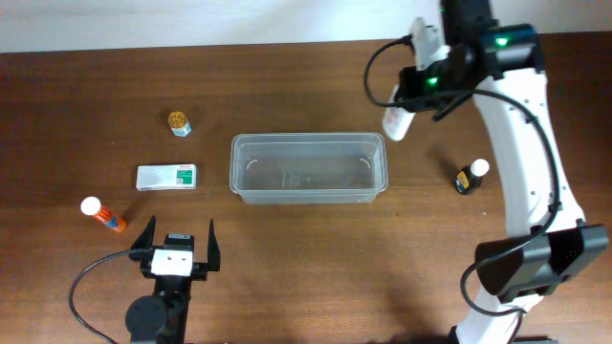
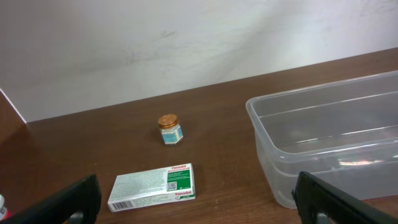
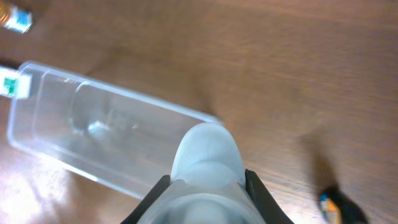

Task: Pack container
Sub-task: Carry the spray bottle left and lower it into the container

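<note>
Two fingers of the right claw [image 3: 207, 199] are closed round a white, rounded plastic bottle [image 3: 208, 155], which is gripped by its body and points out ahead of the claw. Just past the bottle's tip lies one end of the clear, colourless rectangular plastic container [image 3: 124, 149], which looks empty. From overhead the bottle is judged to hang just off the container's right end, by its far corner, not yet over the opening. The container's long axis is laid across the table and runs away to this claw's left. A short carry leftward and a little toward the base is therefore called for before any release. A small dark bottle with a white cap [image 1: 470, 177] stands apart on the claw's other side. Farther off, the left claw [image 1: 177, 237] is spread wide with nothing held. The container lies ahead of it to its right, with a green-and-white cardboard box [image 2: 152, 185] and a small gold-lidded jar [image 2: 169, 129] ahead to its left. The right arm is judged the nearer.
</note>
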`<state>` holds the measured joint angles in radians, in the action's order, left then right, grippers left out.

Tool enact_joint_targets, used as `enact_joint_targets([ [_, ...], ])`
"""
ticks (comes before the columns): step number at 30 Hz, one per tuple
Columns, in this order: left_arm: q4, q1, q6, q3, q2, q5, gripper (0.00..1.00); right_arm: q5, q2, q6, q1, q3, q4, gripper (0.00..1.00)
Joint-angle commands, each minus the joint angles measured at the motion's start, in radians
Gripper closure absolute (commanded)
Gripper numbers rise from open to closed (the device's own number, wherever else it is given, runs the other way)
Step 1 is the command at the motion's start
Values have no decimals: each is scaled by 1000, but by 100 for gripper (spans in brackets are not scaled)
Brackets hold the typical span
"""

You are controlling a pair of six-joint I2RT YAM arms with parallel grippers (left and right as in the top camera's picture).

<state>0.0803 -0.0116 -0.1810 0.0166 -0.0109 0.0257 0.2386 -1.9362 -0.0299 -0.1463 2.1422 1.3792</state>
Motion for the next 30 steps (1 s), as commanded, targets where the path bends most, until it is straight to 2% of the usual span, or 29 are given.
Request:
enact_joint_targets([
  [1, -1, 5, -16, -8, 5, -4, 1, 11, 28, 53, -75, 21, 10, 82],
  [9, -1, 5, -16, -8, 5, -4, 0, -207, 28, 193, -204, 5, 43, 82],
  [17, -1, 5, -16, -8, 5, -4, 1, -334, 28, 280, -257, -12, 27, 82],
  [30, -1, 5, -16, -8, 5, -4, 1, -345, 28, 321, -286, -379, -290, 82],
])
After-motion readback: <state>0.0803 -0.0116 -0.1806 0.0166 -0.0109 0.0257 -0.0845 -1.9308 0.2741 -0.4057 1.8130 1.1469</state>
